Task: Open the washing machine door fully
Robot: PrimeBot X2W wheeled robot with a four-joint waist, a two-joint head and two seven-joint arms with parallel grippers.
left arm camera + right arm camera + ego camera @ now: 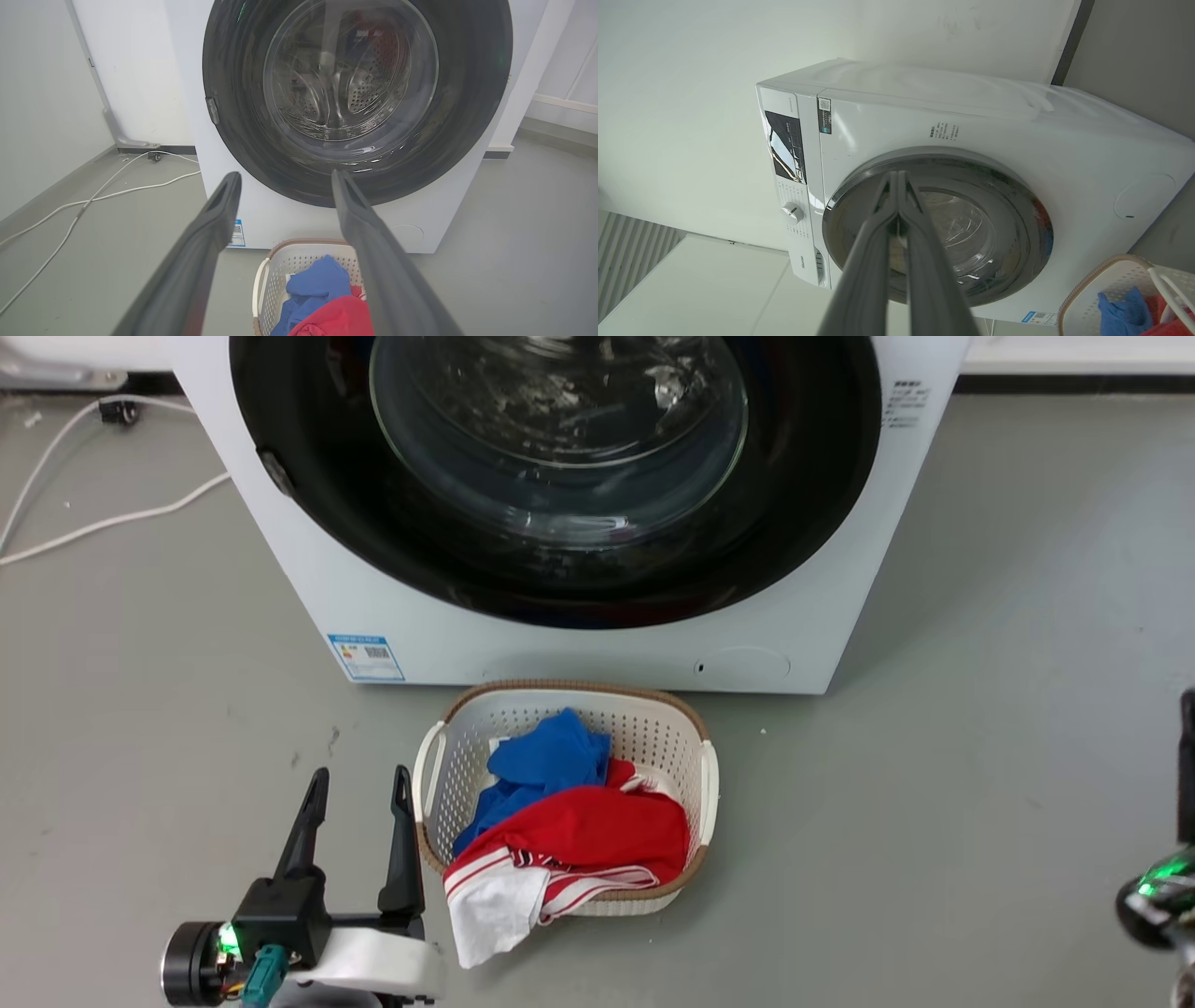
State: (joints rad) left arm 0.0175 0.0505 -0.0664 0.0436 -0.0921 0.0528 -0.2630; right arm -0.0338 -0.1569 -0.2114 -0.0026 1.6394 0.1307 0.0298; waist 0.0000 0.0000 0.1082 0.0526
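**Getting a grip on the shut door: tips for the pull**

The door (pixel 555 457) sits flush in the front of the washing machine (pixel 579 658), w/ a glass bulge in the middle and a wide black rim round it. Nothing is open yet. The left gripper (pixel 360 775) hangs low, fingers apart, just beside the basket (pixel 709 775) of clothes (pixel 579 821) and well short of the door. The right gripper (pixel 896 176) has its fingers pressed together w/ nothing between them, pointing toward the door from well off.

Best bet, imo, is the left arm, since its fingers are already spread. Aim for the small grey tab (pixel 212 109) on the rim's left edge. That's prob. the catch side, tho no hinge shows, so can't confirm. Lift over the basket, not through it. Hook one finger behind the tab and pull straight out till the latch gives. Then follow the door's arc rather than dragging in a line, as a straight tug could slip off the glossy rim. Keep the other arm clear of the swing.
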